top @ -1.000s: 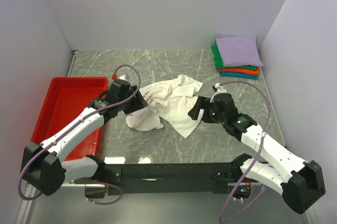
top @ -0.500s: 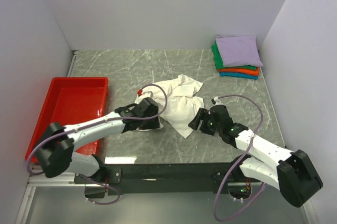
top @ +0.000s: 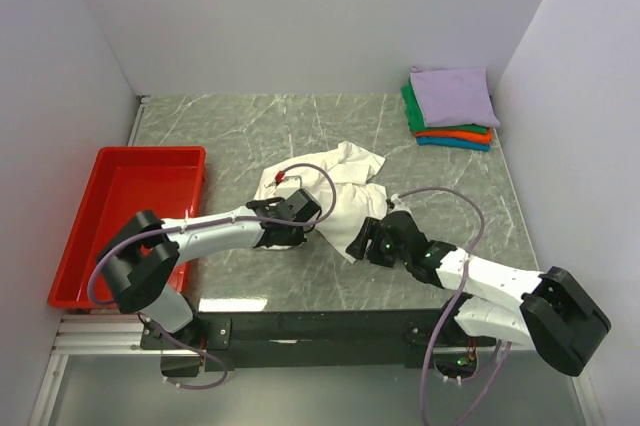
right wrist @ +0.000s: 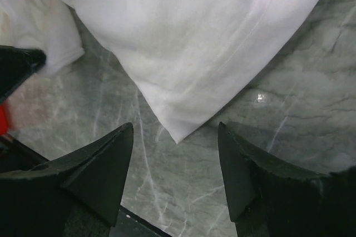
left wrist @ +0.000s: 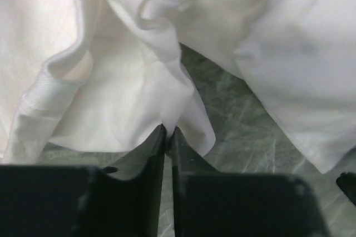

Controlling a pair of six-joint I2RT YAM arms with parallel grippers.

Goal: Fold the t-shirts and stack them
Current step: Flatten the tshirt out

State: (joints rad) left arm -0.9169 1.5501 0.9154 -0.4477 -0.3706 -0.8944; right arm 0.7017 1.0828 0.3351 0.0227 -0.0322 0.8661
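Observation:
A crumpled white t-shirt (top: 345, 181) lies on the marble table, near the middle. My left gripper (top: 303, 218) is at the shirt's near left edge. In the left wrist view its jaws (left wrist: 168, 129) are shut on a small fold of the white cloth (left wrist: 139, 98). My right gripper (top: 358, 244) sits low at the shirt's near corner and is open. In the right wrist view the pointed white corner (right wrist: 183, 120) lies just ahead of the gap between its fingers (right wrist: 175, 128), not touching them. Folded lavender, green, orange and teal t-shirts (top: 452, 108) are stacked at the back right.
A red plastic tray (top: 120, 208) stands along the left side of the table. White walls close in the left, back and right. The table's black front edge (top: 320, 324) runs on the near side of both grippers.
My left gripper swung right to the shirt's near left edge and closed on a fold of it. The right gripper slid down and left to the shirt's near corner, its jaws somewhat narrower.

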